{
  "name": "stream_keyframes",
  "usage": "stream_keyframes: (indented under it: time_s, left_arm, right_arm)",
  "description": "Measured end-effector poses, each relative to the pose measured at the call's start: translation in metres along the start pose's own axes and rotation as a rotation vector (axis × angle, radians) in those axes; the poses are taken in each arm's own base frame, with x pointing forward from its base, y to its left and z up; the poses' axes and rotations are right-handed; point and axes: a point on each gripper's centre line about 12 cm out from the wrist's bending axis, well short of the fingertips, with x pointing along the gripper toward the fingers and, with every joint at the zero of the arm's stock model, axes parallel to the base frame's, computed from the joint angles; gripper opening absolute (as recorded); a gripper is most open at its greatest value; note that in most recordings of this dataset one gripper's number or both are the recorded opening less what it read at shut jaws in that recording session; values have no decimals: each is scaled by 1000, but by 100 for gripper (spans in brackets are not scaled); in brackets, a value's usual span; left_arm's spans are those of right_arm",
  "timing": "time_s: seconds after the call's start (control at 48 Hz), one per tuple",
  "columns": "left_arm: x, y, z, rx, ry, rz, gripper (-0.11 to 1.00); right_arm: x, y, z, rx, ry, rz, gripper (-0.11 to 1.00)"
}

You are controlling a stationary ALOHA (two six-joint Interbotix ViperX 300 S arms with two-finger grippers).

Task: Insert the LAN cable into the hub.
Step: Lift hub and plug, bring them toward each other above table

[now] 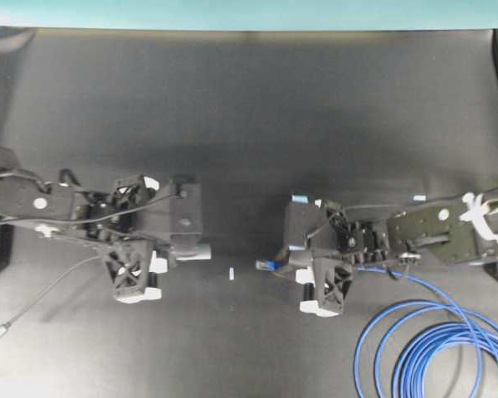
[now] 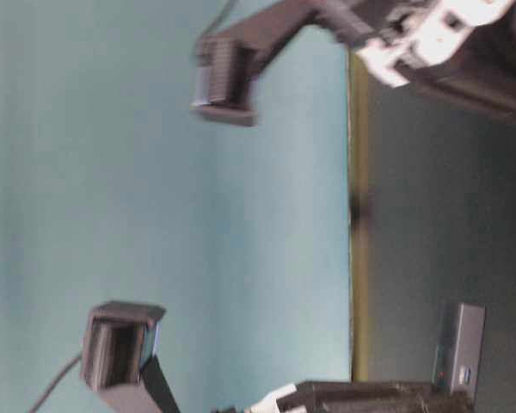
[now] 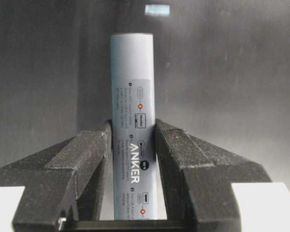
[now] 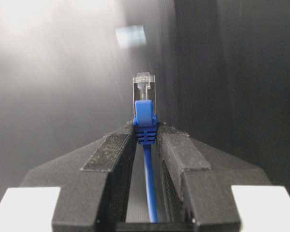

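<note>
Your left gripper (image 3: pixel 133 145) pinches the Anker hub (image 3: pixel 132 87); your right gripper (image 4: pixel 146 140) pinches the LAN cable (image 4: pixel 145 121) behind its clear plug (image 4: pixel 144 87), coils (image 1: pixel 436 348) near the tabletop's (image 1: pixel 249 108) right front corner.

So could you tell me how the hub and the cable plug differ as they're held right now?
The hub is a long pale-grey bar with printed labels; the cable plug is a small clear tip on a blue boot. The left gripper clamps the hub partway along, the right gripper clamps the plug's boot. Both stick out past the fingertips, held firmly.
</note>
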Motion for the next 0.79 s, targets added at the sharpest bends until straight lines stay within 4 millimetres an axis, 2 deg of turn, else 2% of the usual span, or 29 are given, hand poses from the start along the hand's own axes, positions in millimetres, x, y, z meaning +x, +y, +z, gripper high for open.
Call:
stream_keyframes:
  time_s: [0.125, 0.292, 0.792]
  left_arm:
    - [2, -1, 6, 17, -8, -1, 30]
    - [4, -1, 10, 38, -12, -1, 30]
    - [8, -1, 12, 46, -8, 1, 30]
  right_arm:
    - [1, -4, 17, 11, -36, -6, 13]
    - [4, -6, 29, 17, -60, -10, 13]
    - [8, -2, 35, -7, -73, -2, 13]
